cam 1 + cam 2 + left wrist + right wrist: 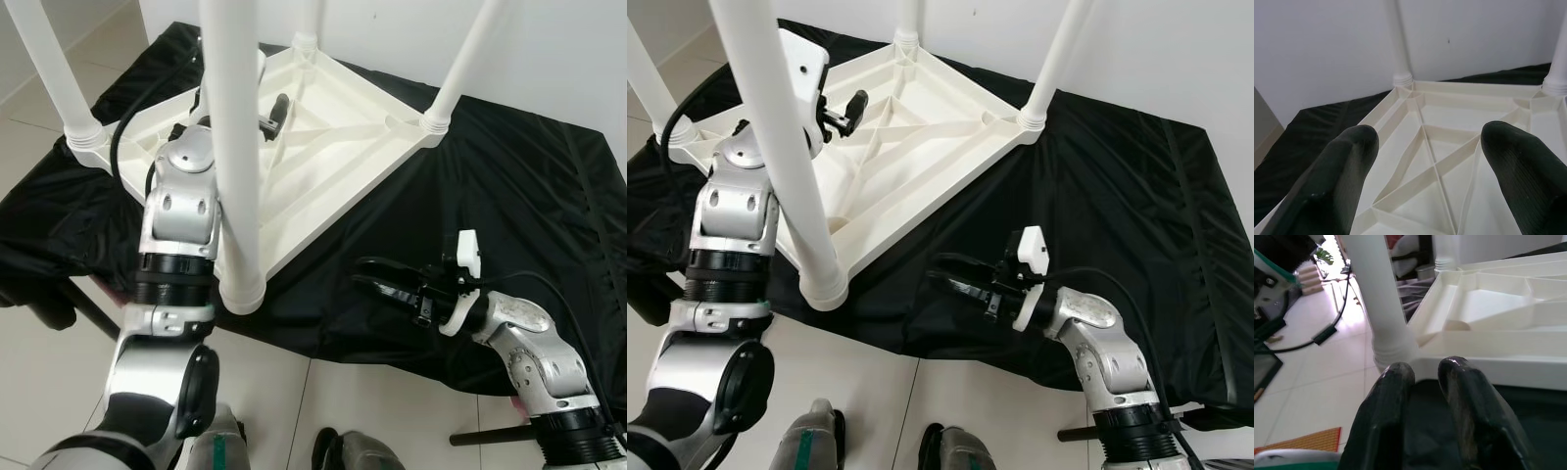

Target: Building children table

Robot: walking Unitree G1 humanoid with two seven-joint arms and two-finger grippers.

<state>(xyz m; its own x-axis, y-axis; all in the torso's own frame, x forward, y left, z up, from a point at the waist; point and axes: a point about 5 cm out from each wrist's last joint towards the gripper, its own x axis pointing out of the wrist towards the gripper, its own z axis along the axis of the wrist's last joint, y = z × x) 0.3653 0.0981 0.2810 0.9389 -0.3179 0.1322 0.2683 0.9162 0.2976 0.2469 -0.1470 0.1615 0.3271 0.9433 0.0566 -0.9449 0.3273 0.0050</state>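
Note:
A white plastic children's table (338, 162) lies upside down on a black cloth (519, 176). Its ribbed underside faces up, and its round white legs stand in the corners. The nearest leg (238, 166) rises right in front of my left arm. My left gripper (279, 106) hovers open over the ribbed underside (1435, 166), holding nothing. My right gripper (364, 272) lies low over the cloth just off the table's near edge, pointing toward the nearest leg's socket (1393, 350). Its fingers (1462, 382) are slightly open with nothing between them.
The cloth covers a low platform that ends at a front edge above the tiled floor (29, 323). A white wall (568, 49) runs behind it. My feet (950, 450) stand at the platform's front. A dark cable (1327, 333) lies on the floor.

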